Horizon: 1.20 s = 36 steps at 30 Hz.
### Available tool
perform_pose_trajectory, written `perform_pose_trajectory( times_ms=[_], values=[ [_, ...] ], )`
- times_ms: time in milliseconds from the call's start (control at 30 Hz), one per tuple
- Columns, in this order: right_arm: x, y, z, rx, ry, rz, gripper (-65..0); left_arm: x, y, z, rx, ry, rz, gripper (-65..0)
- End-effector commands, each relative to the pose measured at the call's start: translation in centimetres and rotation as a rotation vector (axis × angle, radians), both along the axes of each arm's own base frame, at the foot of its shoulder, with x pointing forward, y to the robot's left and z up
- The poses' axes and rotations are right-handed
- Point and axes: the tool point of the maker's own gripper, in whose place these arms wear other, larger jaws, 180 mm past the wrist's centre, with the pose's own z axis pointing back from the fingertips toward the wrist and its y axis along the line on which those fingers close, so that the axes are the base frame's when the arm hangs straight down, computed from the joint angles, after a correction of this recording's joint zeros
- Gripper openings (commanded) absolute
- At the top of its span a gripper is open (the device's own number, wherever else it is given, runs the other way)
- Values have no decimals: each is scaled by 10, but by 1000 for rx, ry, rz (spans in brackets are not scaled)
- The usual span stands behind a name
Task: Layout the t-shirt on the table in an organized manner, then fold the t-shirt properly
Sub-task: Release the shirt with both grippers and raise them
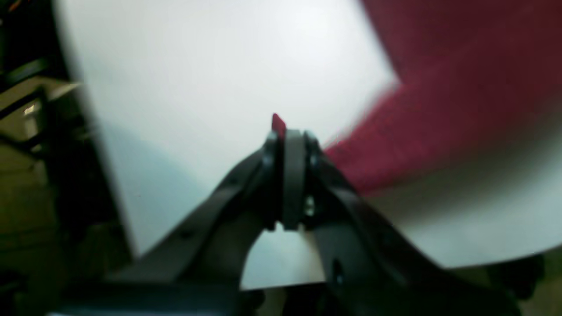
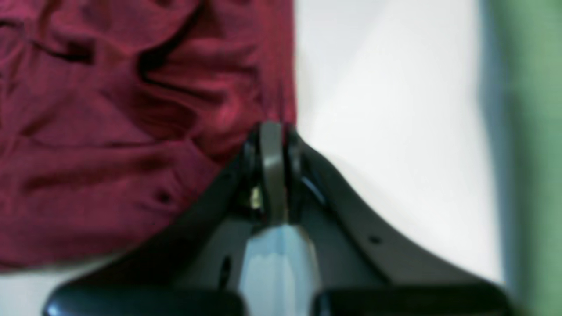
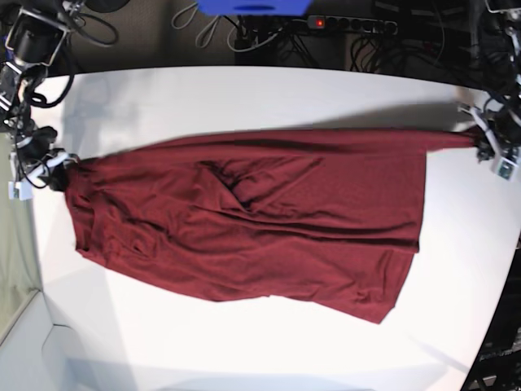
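The dark maroon t-shirt (image 3: 252, 212) lies stretched across the white table (image 3: 244, 90), creased in the middle, its lower part sagging toward the front. My left gripper (image 3: 482, 143) is shut on a drawn-out corner at the table's right edge. In the left wrist view a tip of fabric pokes out of the closed left gripper (image 1: 292, 134), and the t-shirt (image 1: 461, 87) trails off to the right. My right gripper (image 3: 59, 173) is shut on the garment's left end. In the right wrist view, the right gripper (image 2: 272, 131) pinches the edge of the t-shirt (image 2: 109, 131).
Behind the table run a power strip (image 3: 350, 23), a blue object (image 3: 256, 6) and tangled cables. Both grippers sit close to the table's side edges. A green surface (image 2: 531, 131) lies beyond the edge in the right wrist view.
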Motion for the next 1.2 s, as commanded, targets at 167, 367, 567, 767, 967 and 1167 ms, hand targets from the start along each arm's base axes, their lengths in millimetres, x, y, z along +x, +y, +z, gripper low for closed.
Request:
perform_pose_trajectory(
  times_ms=[167, 367, 567, 767, 967, 1167],
  values=[
    [6, -18, 10, 6, -58, -40, -650, 20, 14, 39, 31, -125, 19, -647],
    [5, -17, 9, 9, -62, -42, -650, 16, -2, 36, 7, -131, 5, -647],
    [5, -16, 9, 8, -63, -41, -650, -2, -17, 9, -49, -75, 21, -646],
    [7, -14, 11, 12, -69, -39, -650, -20, -66, -29, -102, 43, -98, -644],
    [13, -11, 23, -9, -100, -23, -646, -32, -84, -41, -103, 102, -169, -503],
    [11, -10, 45, -60, -151, 0, -473, -33, -63, -34, -19, 123, -190, -301]
  ],
)
